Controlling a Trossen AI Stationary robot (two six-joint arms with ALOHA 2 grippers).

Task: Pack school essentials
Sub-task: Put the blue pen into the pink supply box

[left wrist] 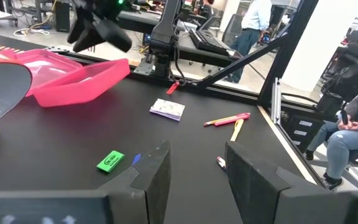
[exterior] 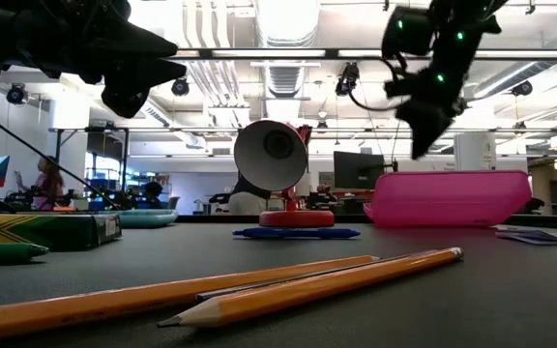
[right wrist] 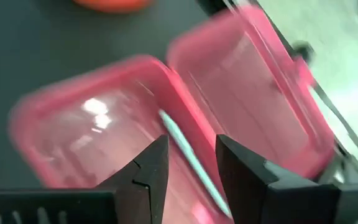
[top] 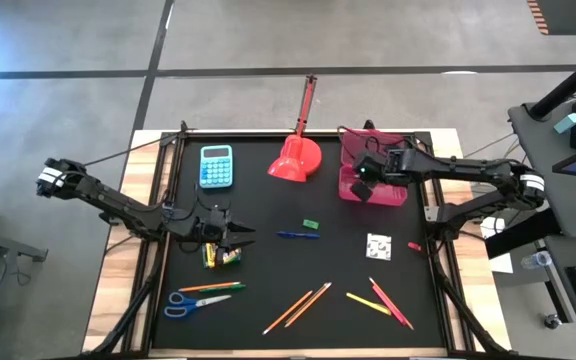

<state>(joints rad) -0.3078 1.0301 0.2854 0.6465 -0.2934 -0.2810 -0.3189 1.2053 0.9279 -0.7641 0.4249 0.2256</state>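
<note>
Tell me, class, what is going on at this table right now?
A two-armed robot is packing school supplies into an open pink case. The right gripper hangs over the case, jaws apart and empty, and a light-coloured pen lies inside below it. The left gripper waits above the crayon box, jaws open. On the mat lie the scissors, orange pencils, a blue pen, a green eraser and more.
</note>
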